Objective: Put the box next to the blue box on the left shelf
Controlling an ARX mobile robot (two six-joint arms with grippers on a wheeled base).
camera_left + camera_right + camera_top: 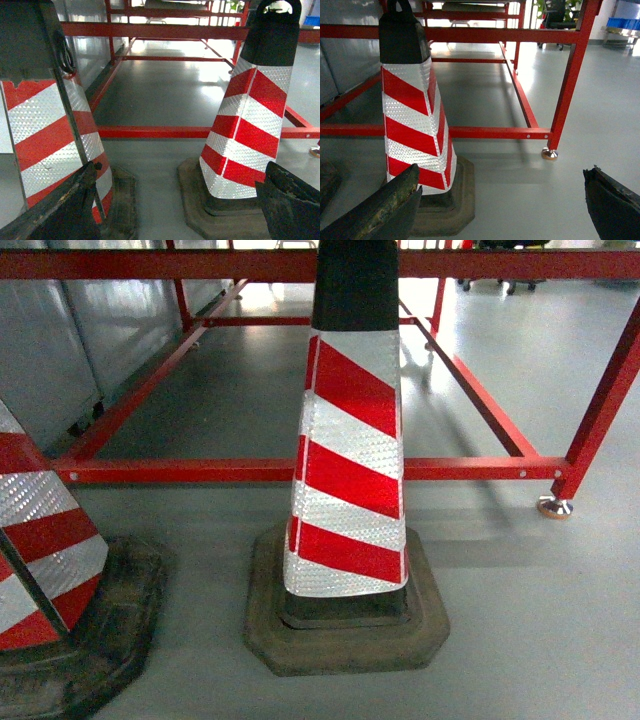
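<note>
We see a striped cone [350,470] at frame centre, another cone [50,560] lower left, a red frame [300,470] behind

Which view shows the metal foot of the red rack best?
The right wrist view: the rack's foot sits in full under the red post, clear of the cone. The head view has the foot small near the right edge; in the left wrist view it is cut off at the edge.

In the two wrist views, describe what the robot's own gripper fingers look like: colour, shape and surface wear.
Left gripper: two dark, near-black wedge fingers, edges scuffed pale. Right gripper: the same dark tapered fingers, with yellowish worn streaks. No cables or markings show.
</note>
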